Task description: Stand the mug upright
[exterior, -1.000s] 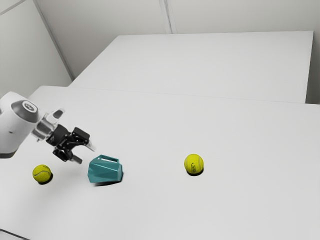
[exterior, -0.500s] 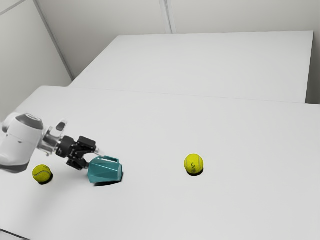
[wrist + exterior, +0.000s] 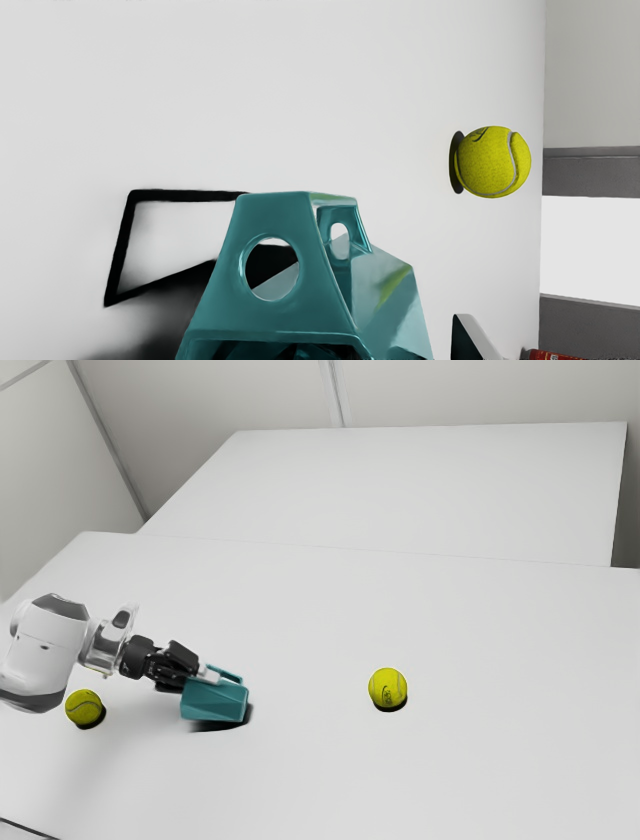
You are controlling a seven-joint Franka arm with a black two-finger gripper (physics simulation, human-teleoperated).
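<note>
The teal mug [image 3: 214,701] lies on its side on the counter [image 3: 480,760], well in from the far edge, between 2 tennis balls: 1 [image 3: 85,708] just beside it on the exterior view's left, 1 [image 3: 388,688] well apart on the right. Its handle [image 3: 228,672] is uppermost, and a dark hollow, likely the mouth, faces the end effector [image 3: 203,682]. Whether its whole underside rests on the counter, I cannot tell.

The end effector is released: in the wrist view, 1 finger [image 3: 465,342] stands outside the mug with a gap to the wall; the other is hidden by the mug.

I judge the mug light and stiff, hollow, with glossy facets that could slip under the pads. If it is ceramic, the rim could chip when knocked. The wall beside the mouth looks the best hold, 1 finger inside and 1 outside, closed squarely and only moderately hard. The handle would serve too, though the body might swing about it. Setting it upright calls for turning it base down, slowly, or it may roll off its facets.
</note>
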